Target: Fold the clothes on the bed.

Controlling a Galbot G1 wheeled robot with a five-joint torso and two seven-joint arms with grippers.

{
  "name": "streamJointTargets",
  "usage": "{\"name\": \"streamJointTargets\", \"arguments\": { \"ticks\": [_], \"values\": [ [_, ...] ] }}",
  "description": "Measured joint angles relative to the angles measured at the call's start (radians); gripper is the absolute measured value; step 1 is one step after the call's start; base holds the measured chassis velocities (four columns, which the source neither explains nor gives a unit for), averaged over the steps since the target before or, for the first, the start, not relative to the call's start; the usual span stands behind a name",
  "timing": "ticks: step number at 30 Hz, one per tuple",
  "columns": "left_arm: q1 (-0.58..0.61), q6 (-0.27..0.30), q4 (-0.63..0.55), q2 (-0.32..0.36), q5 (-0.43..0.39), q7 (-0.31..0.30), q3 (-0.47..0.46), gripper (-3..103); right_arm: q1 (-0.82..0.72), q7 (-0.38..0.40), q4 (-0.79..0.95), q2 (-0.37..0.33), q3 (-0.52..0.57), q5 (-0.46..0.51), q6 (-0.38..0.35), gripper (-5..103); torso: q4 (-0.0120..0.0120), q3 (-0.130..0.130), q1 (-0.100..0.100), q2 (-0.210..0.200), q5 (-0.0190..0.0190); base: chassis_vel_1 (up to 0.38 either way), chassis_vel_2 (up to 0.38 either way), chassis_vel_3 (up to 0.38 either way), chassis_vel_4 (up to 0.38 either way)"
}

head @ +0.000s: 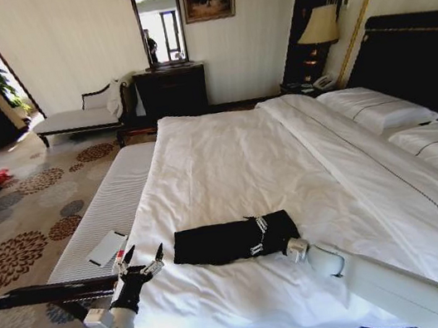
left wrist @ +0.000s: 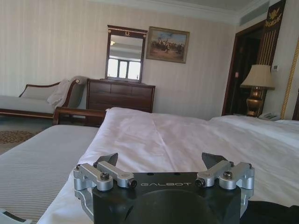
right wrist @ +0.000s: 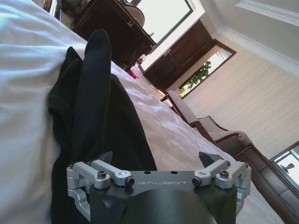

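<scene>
Head view: the black top [head: 233, 240] lies folded in a flat bundle on the bed [head: 227, 162] near its foot. The left pincer [head: 141, 264] hovers beside it, spread wide and empty. The right pincer [head: 293, 246] sits at the top's other end, open, holding nothing.

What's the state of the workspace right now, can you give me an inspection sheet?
Surface: bed, white sheets, mostly bare.
Job's things: black top, lying as a folded strip near the bed's foot edge.
Clutter: small white card-like thing on the bench.
Hands: left hand open, at the bed's edge beside the top; right hand open, at the top's other end.
Cables: a dark one on the floor at the lower left.
Surroundings: dresser with mirror, chaise, lamp, patterned carpet.
</scene>
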Motion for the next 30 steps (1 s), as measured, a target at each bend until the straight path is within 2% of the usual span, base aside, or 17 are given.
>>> {"name": "streamJointTargets", "arguments": {
  "ticks": [8,15,19,26,30],
  "values": [
    [0.014,0.0,-0.016,-0.003,0.002,-0.001,-0.004,100,0.044,0.006,0.018,0.023,-0.009,0.094,-0.041,100,-0.0001,0.0,0.0,0.0,-0.0002,0.0,0.0,0.0,0.0],
    [0.047,0.004,-0.046,0.001,-0.001,-0.004,-0.045,100,0.143,0.015,-0.074,0.111,-0.107,0.114,-0.054,100,0.0001,0.0,0.0,0.0,0.0001,0.0,0.0,0.0,0.0],
    [0.07,0.002,-0.054,0.003,-0.003,0.002,-0.071,100,0.171,0.017,-0.079,0.134,-0.165,0.109,-0.061,100,0.0003,0.0,0.0,0.0,-0.0002,0.0,0.0,0.0,0.0],
    [0.079,-0.001,-0.059,0.002,-0.008,0.008,-0.084,100,0.142,0.016,-0.005,0.13,-0.208,0.089,-0.079,100,-0.0001,0.0,0.0,0.0,0.0,0.0,0.0,0.0,0.0],
    [0.07,-0.002,-0.052,-0.001,-0.006,0.008,-0.069,100,0.104,0.01,0.038,0.101,-0.218,0.054,-0.08,100,-0.0001,0.0,0.0,0.0,-0.0002,0.0,0.0,0.0,0.0]
  ]
}}
